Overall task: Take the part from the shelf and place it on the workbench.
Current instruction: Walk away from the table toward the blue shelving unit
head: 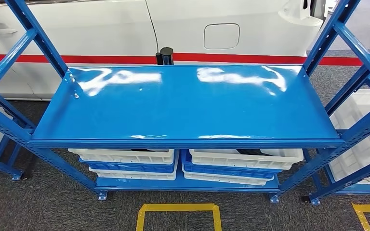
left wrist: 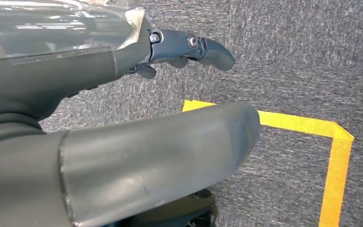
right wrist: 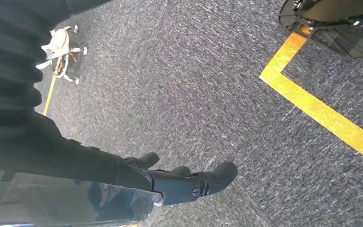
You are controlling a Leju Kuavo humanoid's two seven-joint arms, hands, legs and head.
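A blue steel shelf rack stands in front of me, its glossy top board bare. Under it, stacked white and blue bins sit on the low board. Something dark peeks from the right white bin; I cannot tell what it is. My left hand hangs over the grey carpet with its fingers stretched out and nothing in them. My right hand also hangs above the carpet, fingers extended and holding nothing.
A white car with a red barrier belt in front of it stands behind the rack. A black post rises at the rack's back edge. Another blue rack with white bins stands at the right. Yellow tape marks a square on the carpet.
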